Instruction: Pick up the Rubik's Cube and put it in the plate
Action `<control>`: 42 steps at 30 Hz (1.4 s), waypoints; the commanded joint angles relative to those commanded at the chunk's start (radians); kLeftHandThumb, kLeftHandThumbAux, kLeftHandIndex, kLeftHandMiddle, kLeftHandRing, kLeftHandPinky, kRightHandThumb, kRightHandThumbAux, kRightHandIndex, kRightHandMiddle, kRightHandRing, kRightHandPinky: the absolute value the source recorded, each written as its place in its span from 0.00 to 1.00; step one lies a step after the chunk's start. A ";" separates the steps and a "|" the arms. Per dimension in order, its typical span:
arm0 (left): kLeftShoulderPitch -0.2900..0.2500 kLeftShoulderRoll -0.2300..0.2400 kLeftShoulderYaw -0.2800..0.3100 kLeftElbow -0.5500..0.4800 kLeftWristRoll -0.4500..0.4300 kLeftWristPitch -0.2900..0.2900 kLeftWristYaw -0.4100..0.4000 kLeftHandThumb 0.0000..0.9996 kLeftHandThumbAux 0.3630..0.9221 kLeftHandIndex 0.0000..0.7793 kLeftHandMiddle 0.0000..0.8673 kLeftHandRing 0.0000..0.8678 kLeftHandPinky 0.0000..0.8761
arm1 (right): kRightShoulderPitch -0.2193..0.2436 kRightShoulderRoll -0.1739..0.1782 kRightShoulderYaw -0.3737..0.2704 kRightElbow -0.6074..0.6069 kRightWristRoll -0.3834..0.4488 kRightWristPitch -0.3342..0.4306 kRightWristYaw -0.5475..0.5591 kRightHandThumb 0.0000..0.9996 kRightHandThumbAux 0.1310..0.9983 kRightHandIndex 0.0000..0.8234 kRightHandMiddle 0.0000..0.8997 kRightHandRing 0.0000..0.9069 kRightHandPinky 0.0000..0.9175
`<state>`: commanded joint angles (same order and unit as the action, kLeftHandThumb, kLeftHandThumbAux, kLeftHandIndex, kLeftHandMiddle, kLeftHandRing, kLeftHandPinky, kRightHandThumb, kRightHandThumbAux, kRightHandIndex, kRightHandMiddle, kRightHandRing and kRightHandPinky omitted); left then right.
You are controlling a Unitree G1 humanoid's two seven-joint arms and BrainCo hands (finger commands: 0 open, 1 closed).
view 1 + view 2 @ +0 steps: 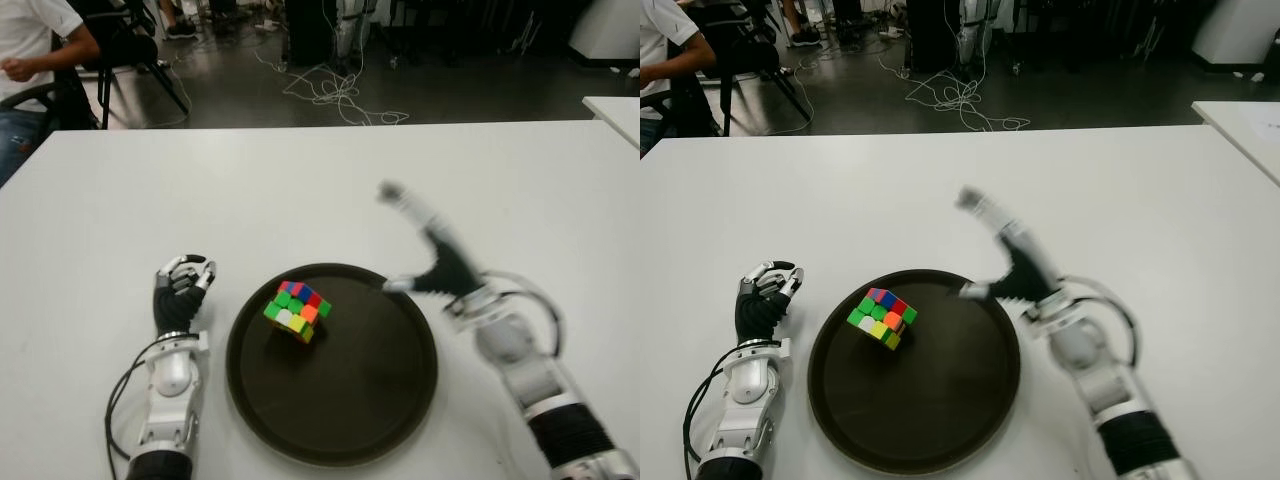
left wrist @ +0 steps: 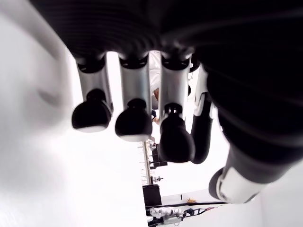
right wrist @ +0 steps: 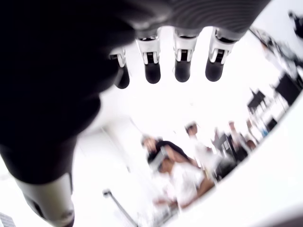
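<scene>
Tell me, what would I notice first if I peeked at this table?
The bright Rubik's Cube grabs your eye first: it sits inside the dark round plate, toward its left part, on the white table. Right of the plate, the robot's right hand shows open, fingers stretched out and holding nothing. Left of the plate, the left hand shows curled and empty.

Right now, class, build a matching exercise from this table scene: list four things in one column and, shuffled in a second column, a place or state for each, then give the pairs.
Things:
1. Rubik's Cube
2. plate
3. left hand
4. right hand

Descriptions:
A. fingers curled, holding nothing, left of the plate
B. dark and round, on the white table
C. open, empty, at the plate's right rim
D. lying in the plate

Pairs: 1-D, 2-B, 3-A, 4-C
</scene>
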<state>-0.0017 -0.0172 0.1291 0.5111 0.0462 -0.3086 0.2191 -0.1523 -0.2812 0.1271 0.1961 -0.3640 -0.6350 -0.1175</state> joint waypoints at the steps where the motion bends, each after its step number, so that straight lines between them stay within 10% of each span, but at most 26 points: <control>1: -0.001 0.000 0.001 0.003 -0.002 -0.005 -0.003 0.70 0.61 0.57 0.95 0.97 0.94 | 0.003 -0.003 -0.010 0.001 -0.002 -0.003 -0.007 0.00 0.77 0.00 0.00 0.00 0.00; 24: -0.006 0.002 0.011 0.009 -0.013 -0.016 -0.001 0.71 0.61 0.57 0.95 0.97 0.95 | 0.098 0.004 -0.157 0.045 0.034 -0.013 -0.119 0.00 0.84 0.00 0.00 0.00 0.00; 42: -0.005 0.016 -0.002 -0.002 0.022 0.004 0.016 0.70 0.62 0.57 0.94 0.96 0.94 | 0.234 0.080 -0.199 -0.002 0.116 0.100 -0.117 0.00 0.75 0.00 0.00 0.00 0.00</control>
<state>-0.0068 -0.0010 0.1274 0.5096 0.0685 -0.3050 0.2352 0.0818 -0.2010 -0.0723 0.1941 -0.2480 -0.5348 -0.2346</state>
